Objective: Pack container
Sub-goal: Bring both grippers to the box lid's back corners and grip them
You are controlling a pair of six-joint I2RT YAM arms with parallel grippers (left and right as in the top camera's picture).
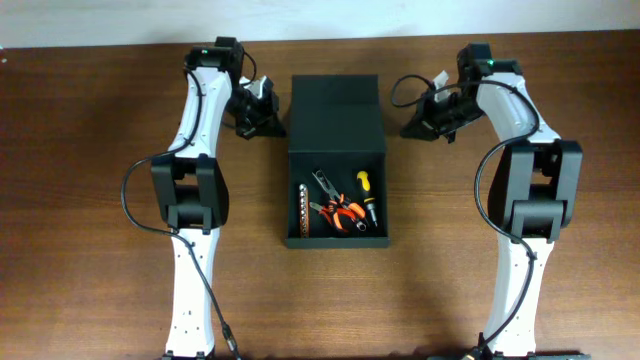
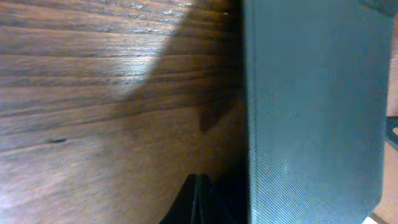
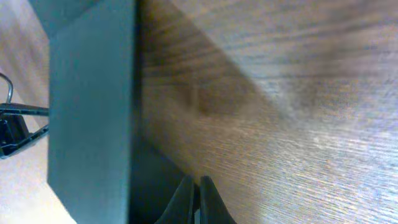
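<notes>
The container [image 1: 336, 235] is a dark square box in the middle of the table, open, with its flap lid [image 1: 336, 112] standing up at the far side. Inside lie orange-handled pliers [image 1: 340, 213], a yellow-handled screwdriver [image 1: 366, 196] and a bit strip [image 1: 304, 206]. My left gripper [image 1: 274, 126] is shut and empty beside the lid's left edge; the lid fills the right of the left wrist view [image 2: 311, 106], with the fingertips [image 2: 200, 186] close to it. My right gripper [image 1: 408, 128] is shut and empty beside the lid's right edge [image 3: 93, 106], fingertips [image 3: 196, 190] just off it.
The table is dark brown wood [image 1: 90, 200]. Both arms reach in from the near edge along the left and right of the box. A cable loops off each arm.
</notes>
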